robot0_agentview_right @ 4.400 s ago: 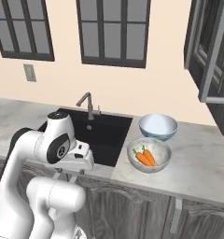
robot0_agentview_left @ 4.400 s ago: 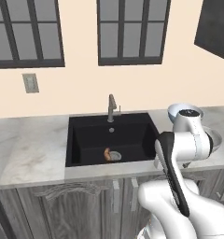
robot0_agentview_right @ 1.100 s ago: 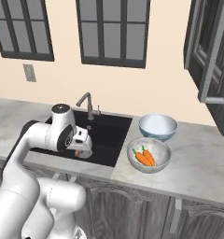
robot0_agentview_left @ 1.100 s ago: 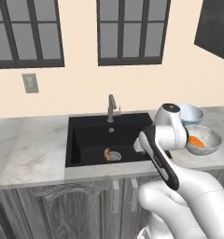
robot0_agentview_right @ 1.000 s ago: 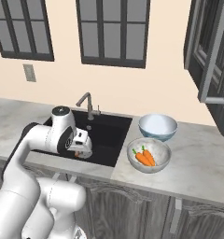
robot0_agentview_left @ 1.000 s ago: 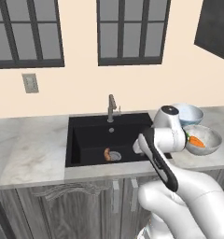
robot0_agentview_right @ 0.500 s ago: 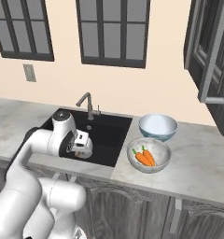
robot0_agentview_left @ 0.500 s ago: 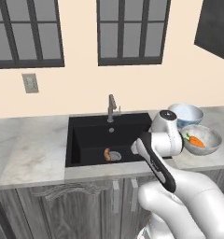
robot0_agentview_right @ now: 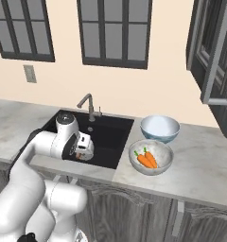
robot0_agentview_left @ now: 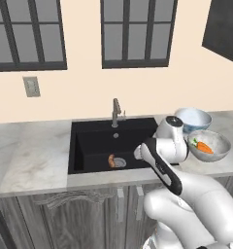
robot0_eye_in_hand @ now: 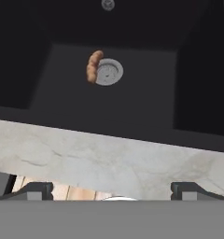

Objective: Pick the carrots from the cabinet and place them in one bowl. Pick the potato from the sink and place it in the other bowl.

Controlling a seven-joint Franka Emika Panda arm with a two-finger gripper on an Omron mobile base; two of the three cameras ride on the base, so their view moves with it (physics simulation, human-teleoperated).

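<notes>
Black composite forms the sink [robot0_agentview_left: 89,146], the landmark for all positions below. It is a rectangular basin set into a pale marbled counter [robot0_agentview_left: 31,160], with a slim grey metal faucet [robot0_agentview_left: 116,111] at the middle of its rear edge.

1. The potato [robot0_eye_in_hand: 93,66], a small tan-brown oblong lump, lies on the sink floor, touching the left side of the round metal drain [robot0_eye_in_hand: 108,72] as the hand view shows it.
2. The gripper [robot0_eye_in_hand: 112,189] hangs above the front rim of the sink, over the strip of counter there. Its 2 fingertips [robot0_eye_in_hand: 32,190] stand spread wide apart with nothing between them, and well apart from the potato.
3. The mottled grey-white bowl [robot0_agentview_right: 151,157] sits on the counter just right of the sink, near the front edge. It contains 2 carrots [robot0_agentview_right: 146,159], lying side by side and touching.
4. The smooth pale blue-white bowl [robot0_agentview_right: 160,128] sits just behind the mottled bowl, right of the sink's rear corner. No contents are visible in it.
5. The cabinet [robot0_agentview_right: 214,61] hangs on the wall above and well to the right of the sink, with its door swung open and the light grey bar handle [robot0_agentview_right: 213,56] facing outward.
</notes>
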